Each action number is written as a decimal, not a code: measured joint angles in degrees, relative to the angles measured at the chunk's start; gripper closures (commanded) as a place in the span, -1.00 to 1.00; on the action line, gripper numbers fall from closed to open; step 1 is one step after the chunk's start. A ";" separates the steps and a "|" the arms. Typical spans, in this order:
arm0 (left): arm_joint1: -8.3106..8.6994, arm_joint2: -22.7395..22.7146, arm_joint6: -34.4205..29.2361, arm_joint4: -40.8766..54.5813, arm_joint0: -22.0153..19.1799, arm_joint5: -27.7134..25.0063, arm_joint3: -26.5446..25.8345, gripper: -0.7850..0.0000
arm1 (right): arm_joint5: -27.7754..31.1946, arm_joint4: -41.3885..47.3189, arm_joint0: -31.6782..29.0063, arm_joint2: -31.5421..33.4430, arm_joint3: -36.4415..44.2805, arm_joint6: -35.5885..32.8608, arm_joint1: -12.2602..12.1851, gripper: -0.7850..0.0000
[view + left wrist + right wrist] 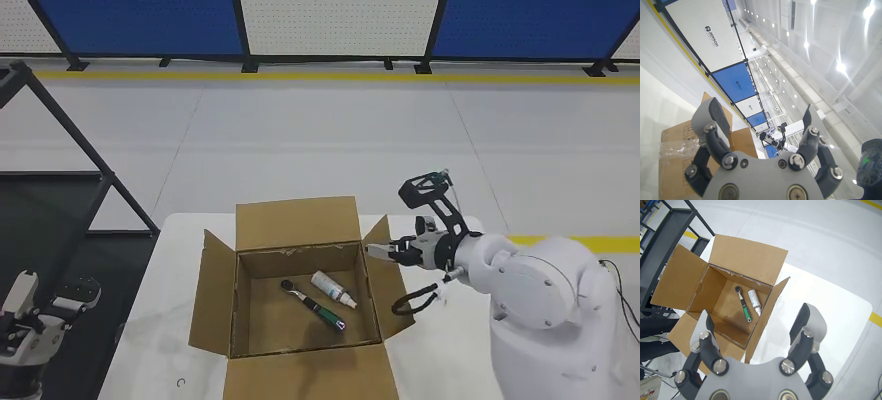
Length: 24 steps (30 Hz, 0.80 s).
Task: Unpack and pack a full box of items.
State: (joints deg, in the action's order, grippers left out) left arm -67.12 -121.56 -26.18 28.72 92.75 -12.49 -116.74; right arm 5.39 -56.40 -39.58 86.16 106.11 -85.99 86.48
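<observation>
White table: it holds the box near its middle.
Black rack: it stands on the floor at the table's left side.
Brown cardboard box: it sits on the table with all four flaps folded out, so I can see right down to its floor. One outer wall has a strip of clear tape stuck on it.
Right gripper: it hangs up high by the box's right flap, looking down into the box. Its two fingers are spread wide apart and nothing is between them.
Left gripper: it is off to the left of the box, by the black rack, and points up toward the ceiling. Its fingers are spread wide too, and it holds nothing.
Wrench: it lies flat on the box floor. It has a green handle and a shiny metal head, and the head points toward the back wall.
White bottle: it lies on its side on the box floor, just beside the wrench, between the wrench and the box's right wall.
</observation>
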 measured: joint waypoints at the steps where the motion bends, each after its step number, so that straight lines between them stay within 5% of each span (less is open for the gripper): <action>1: 0.00 0.00 0.00 0.00 0.00 0.00 0.00 -1.00 | -0.85 0.00 0.40 0.24 -1.44 -0.46 -0.10 -1.00; 4: 0.00 0.00 0.00 0.00 0.00 0.00 0.00 -1.00 | -3.26 1.75 1.69 0.45 -5.10 -2.06 -0.43 -1.00; 7: 0.00 0.00 0.00 0.00 0.00 0.00 0.00 -1.00 | -4.84 2.18 2.23 -0.49 -7.88 -2.03 -0.89 0.05; 10: 0.00 0.00 0.00 0.00 0.00 0.00 0.00 -1.00 | -5.73 3.56 2.69 -1.96 -10.30 -2.01 -1.45 0.11; 16: 0.00 0.00 0.00 0.00 0.00 0.00 0.00 -1.00 | -8.29 5.57 3.79 -3.48 -12.63 -2.00 -2.57 1.00; 24: 0.00 0.00 0.00 0.00 0.00 0.00 0.00 -1.00 | -12.56 6.60 2.84 -2.59 -12.10 -0.61 -3.52 1.00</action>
State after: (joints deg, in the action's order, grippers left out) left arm -67.12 -121.56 -26.18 28.72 92.75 -12.49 -116.74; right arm -7.17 -49.80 -36.74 83.57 94.02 -86.60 82.96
